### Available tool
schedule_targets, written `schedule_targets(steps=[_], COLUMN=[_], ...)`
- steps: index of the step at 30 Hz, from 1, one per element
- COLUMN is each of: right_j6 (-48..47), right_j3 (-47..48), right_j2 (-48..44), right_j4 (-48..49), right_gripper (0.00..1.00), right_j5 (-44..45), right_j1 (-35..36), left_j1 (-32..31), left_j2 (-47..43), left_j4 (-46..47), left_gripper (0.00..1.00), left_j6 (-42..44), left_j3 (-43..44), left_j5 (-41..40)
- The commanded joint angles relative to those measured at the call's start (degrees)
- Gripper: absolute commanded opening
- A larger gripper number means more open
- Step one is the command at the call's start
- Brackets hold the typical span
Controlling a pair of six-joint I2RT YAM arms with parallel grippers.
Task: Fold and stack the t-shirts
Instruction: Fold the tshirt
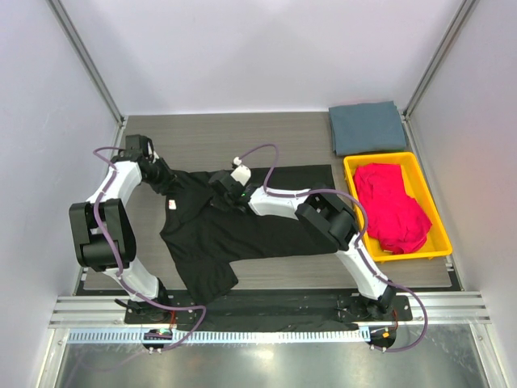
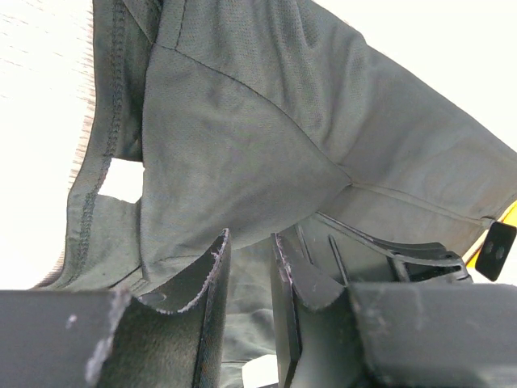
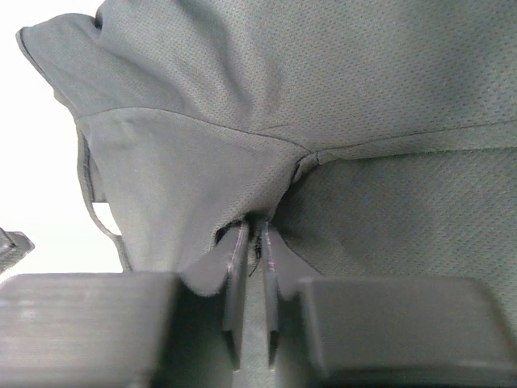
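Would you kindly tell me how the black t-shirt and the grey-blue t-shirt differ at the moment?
The black t-shirt lies opened out and rumpled mid-table; the grey-blue t-shirt is folded into a neat rectangle at the far right corner. The black t-shirt is pinched by the right hand only; the grey-blue t-shirt is touched by neither. Both rest on the table, outside the yellow tray.

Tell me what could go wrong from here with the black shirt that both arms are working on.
1. The right fingers pinch only a small tuck of the black shirt, so it could slip out under a pull.
2. The left fingers show a gap with no cloth in it yet, so they may close on nothing.
3. Both hands sit close together near the collar end, so lifting may bunch the shirt rather than fold it.
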Motion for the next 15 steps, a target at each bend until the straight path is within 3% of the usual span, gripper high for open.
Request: schedule_targets(steps=[1,4,15], right_j6=[0.04,-0.67,-4.71], right_j3=[1.23,1.06,-0.7], right_j2=[-0.02,-0.37,-5.91], right_j4=[1.01,1.01,1.8], right_gripper=[0.14,0.01,0.01], right_j5=[2.55,2.99,2.9], right_j1=[0.39,0.39,0.47], left_j1=[0.33,0.33,0.33], left_j2=[-1.46,-1.46,-1.02], left_j4=[1.42,1.42,0.63], left_gripper=[0.27,0.27,0.28], left_j6=[0.4,0.49,1.63], left_j3=[-0.09,-0.17,0.26], left_j5=[1.01,0.75,-1.45])
